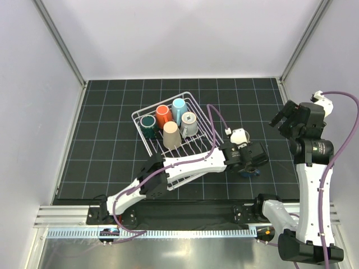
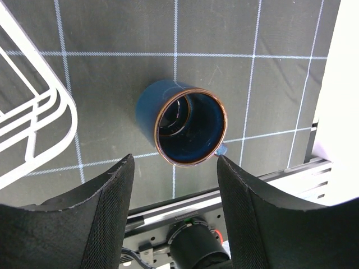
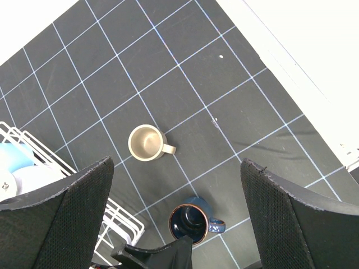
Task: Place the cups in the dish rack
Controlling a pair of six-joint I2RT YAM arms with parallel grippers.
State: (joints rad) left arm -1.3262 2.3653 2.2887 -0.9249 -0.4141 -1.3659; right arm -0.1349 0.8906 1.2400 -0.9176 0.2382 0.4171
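step: left gripper [image 2: 174, 168], jaws apart, over glossy navy ceramic mug [image 2: 188, 126], near edge of table [image 2: 269, 33]
next: lower, probably clamp rim

Bare mat [image 2: 275, 95] surrounds the navy mug [image 2: 182, 124]; the dish rack [image 2: 68, 112] stands nearby.

The navy mug [image 2: 168, 115], coppery at the rim, stands upright and mouth-up just ahead of the left pincer [image 2: 174, 161], in line with the gap between its spread fingers. A small olive-beige cup [image 1: 239, 136] stands upright farther beyond the pincer, apart from the mug. The white wire dish rack [image 1: 147, 150] lies off to the pincer's left, holding a dark teal cup [image 1: 148, 124], orange cup [image 1: 164, 116], light blue cup [image 1: 179, 107], grey-white mug [image 1: 189, 123] and beige tumbler [image 1: 171, 135].
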